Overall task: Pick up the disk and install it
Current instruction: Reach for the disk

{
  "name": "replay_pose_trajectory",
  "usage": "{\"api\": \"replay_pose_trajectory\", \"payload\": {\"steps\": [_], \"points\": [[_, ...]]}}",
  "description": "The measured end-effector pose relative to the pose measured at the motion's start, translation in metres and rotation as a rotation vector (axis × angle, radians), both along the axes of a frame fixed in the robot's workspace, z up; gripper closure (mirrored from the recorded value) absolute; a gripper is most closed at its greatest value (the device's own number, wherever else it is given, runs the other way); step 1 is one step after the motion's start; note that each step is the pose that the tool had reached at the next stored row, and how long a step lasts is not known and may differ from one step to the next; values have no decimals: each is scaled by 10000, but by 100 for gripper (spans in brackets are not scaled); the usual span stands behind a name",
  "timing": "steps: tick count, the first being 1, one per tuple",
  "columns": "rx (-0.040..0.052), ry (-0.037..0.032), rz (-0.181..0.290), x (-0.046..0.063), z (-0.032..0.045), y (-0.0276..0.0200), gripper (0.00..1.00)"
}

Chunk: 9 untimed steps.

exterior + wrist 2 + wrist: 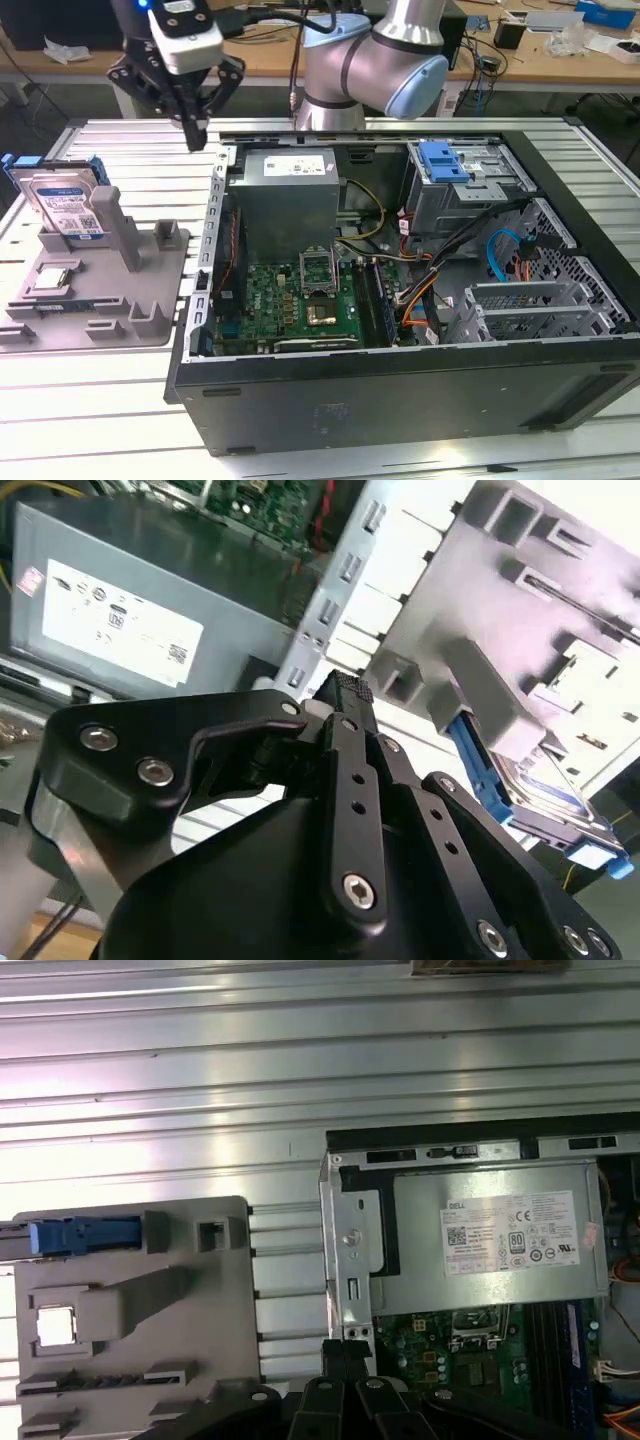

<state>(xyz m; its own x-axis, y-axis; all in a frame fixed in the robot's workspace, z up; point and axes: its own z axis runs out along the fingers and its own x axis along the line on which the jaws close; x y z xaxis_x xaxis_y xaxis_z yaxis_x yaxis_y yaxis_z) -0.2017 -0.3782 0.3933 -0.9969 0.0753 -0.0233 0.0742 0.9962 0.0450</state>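
Note:
The disk (66, 204), silver-faced with a white-and-blue label and a blue frame, stands on edge in a grey holder (110, 300) at the exterior view's left. My gripper (195, 132) hangs above the table between that holder and the open computer case (400, 380), shut with nothing in it, well apart from the disk. In the second wrist view the black fingers (345, 695) are pressed together, and the disk (545, 792) leans in the holder beyond them. The first wrist view shows the gripper (345, 1352) near the case's corner and the disk's blue edge (85, 1234).
A grey drive cage with a blue latch piece (445, 160) sits in the case at the exterior view's right. The power supply (285, 190) and motherboard (300, 300) fill the case's other half. A small silver chip (52, 280) lies in the holder.

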Motion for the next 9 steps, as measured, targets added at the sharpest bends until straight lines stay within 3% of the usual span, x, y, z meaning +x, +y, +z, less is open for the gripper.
{"api": "replay_pose_trajectory", "payload": {"steps": [7,9], "points": [[0,0,1,-326,-3,86,89],[0,0,2,-508,-7,116,89]]}}
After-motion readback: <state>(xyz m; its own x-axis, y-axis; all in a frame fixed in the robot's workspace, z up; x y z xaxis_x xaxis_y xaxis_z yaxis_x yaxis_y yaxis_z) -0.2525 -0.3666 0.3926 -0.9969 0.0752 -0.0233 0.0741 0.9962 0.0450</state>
